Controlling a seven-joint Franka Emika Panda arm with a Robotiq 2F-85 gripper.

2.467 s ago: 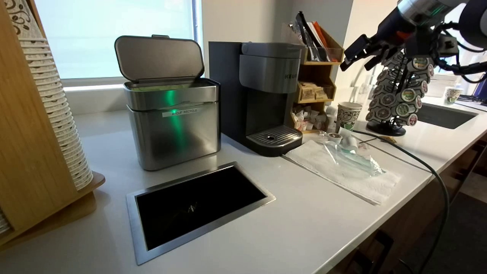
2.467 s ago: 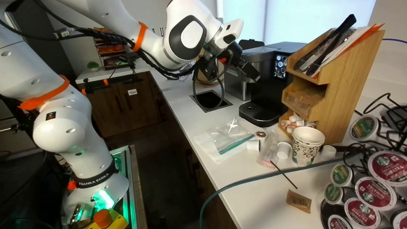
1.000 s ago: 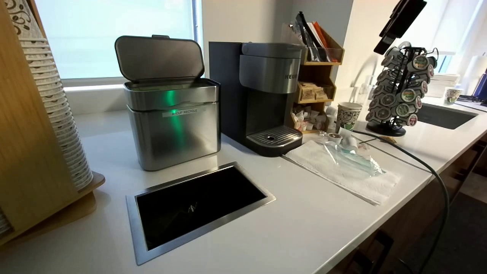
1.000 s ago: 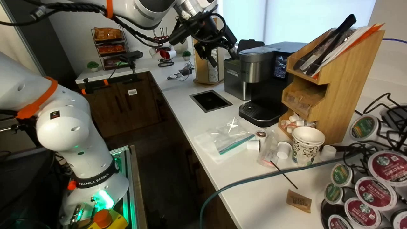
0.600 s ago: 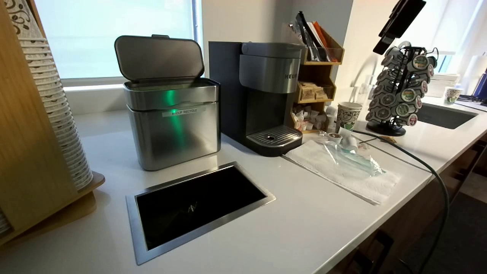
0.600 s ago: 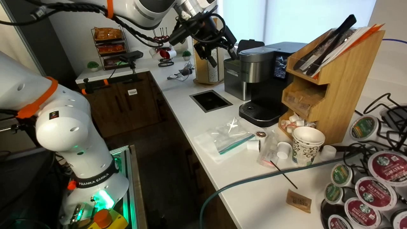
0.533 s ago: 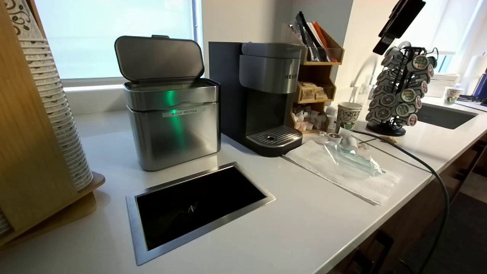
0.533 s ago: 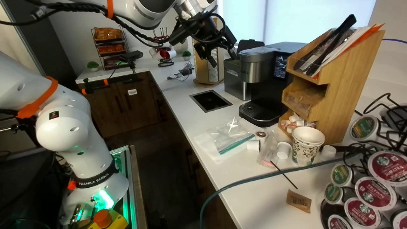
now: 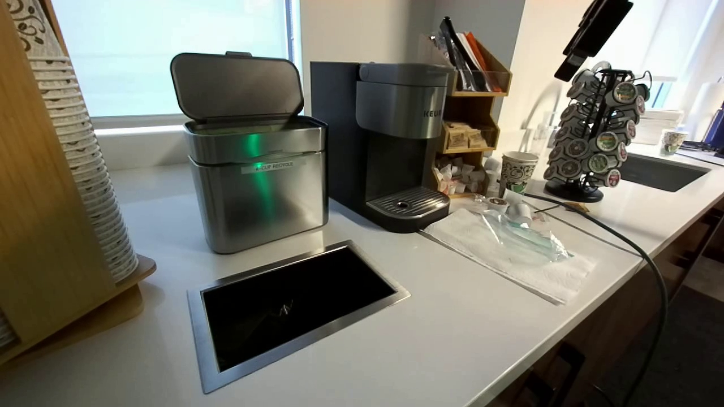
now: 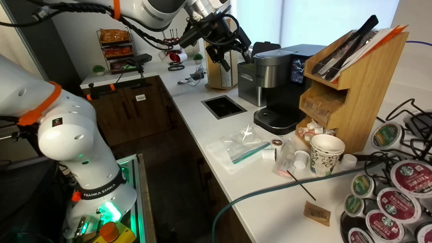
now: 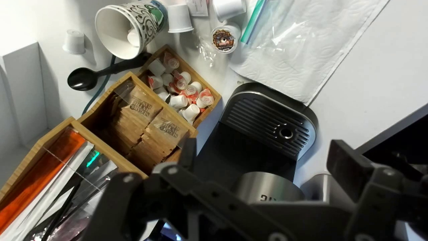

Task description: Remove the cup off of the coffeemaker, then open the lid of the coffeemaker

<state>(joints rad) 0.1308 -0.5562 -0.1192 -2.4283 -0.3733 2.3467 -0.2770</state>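
Observation:
The dark grey coffeemaker (image 9: 390, 141) stands upright on the counter. Its grey lid (image 9: 404, 73) lies down flat on top in both exterior views. Nothing rests on its drip base (image 11: 267, 120). Several small white cups, such as one white cup (image 10: 301, 158) lying on its side, are on the counter; which is the task's cup I cannot tell. Raised in front of the coffeemaker, apart from it, my gripper (image 10: 237, 61) is open. In the wrist view the gripper (image 11: 265, 152) has its fingers spread wide with nothing held, and its body hides most of the lid.
A steel bin (image 9: 257, 192) with its lid up stands beside the coffeemaker; a wooden organizer (image 10: 357, 91) is on the opposite side. A patterned paper cup (image 10: 325, 155), a plastic bag (image 10: 244, 143), a cable (image 10: 270, 189) and a pod rack (image 9: 591, 133) share the counter.
Since the oldest frames my arm has drawn up and back, away from the coffeemaker, with the gripper open. Over the last second nothing visibly moves.

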